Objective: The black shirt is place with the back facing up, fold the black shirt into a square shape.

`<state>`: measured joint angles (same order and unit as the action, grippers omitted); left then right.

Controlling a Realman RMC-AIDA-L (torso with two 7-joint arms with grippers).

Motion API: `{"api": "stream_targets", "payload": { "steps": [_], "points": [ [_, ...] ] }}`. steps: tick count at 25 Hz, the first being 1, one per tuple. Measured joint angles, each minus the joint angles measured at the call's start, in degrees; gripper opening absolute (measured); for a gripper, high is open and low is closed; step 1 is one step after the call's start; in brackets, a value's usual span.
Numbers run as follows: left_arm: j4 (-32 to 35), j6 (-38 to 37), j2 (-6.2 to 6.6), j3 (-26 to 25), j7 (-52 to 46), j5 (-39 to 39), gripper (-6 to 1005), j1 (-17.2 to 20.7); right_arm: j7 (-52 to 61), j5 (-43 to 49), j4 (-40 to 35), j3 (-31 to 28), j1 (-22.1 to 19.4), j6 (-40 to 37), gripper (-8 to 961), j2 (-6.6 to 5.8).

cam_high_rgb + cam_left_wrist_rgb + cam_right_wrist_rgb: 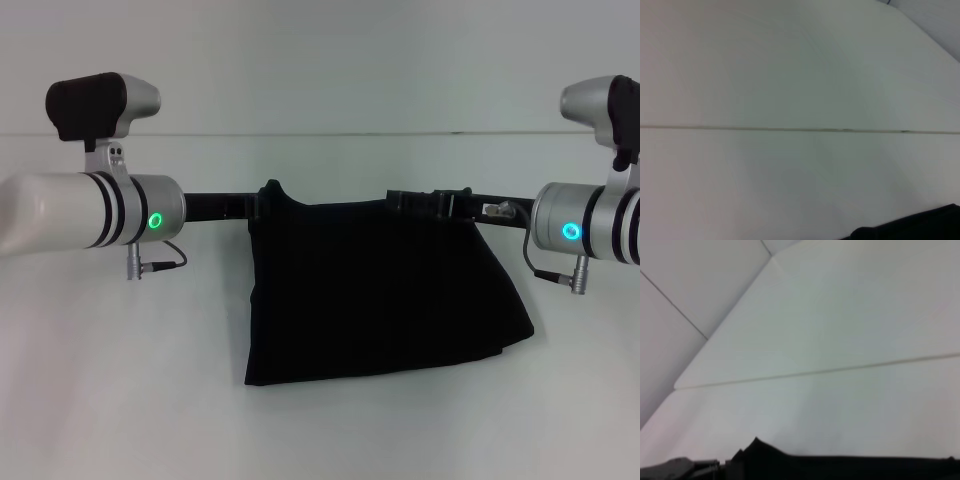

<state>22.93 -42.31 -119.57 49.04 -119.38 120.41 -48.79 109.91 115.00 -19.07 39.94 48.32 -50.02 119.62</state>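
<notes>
Only the left gripper pinches the black shirt (385,290) (hanging).

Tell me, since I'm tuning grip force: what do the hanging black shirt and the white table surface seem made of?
The black shirt looks like soft matte woven or knit fabric: it drapes and creases between the left gripper and right gripper. The white table surface looks smooth, hard, faintly glossy, possibly laminate; a thin seam crosses it.

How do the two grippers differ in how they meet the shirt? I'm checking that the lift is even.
The left gripper meets the black shirt at a corner that peaks up in a small bump; the right gripper is open at a flatter stretch of the top edge. The shirt's side drops nearly straight below the left gripper, but flares outward past the right gripper. Both sit level at the shirt's top edge.
</notes>
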Motion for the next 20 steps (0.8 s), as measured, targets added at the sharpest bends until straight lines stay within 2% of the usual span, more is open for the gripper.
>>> {"api": "stream_targets", "payload": {
  "steps": [5,12,16,20],
  "points": [
    [0.17,0.39,-0.09,0.0,0.02,0.0,12,0.36,-1.82,-2.44,-0.1,-0.05,-1.39,1.4,894,-0.12],
    [0.19,0.39,-0.2,-0.06,0.03,0.0,12,0.53,-3.11,-5.15,-0.63,-0.13,-3.37,2.11,895,-1.02],
    [0.19,0.41,-0.22,-0.09,-0.03,0.0,13,0.55,-2.82,-5.17,-0.66,-0.12,-4.08,2.0,895,-2.03],
    [0.19,0.68,-0.23,-0.09,-0.21,0.0,13,0.68,-2.65,-5.41,-1.68,-0.34,-5.53,0.96,894,-3.59]
  ]
}}
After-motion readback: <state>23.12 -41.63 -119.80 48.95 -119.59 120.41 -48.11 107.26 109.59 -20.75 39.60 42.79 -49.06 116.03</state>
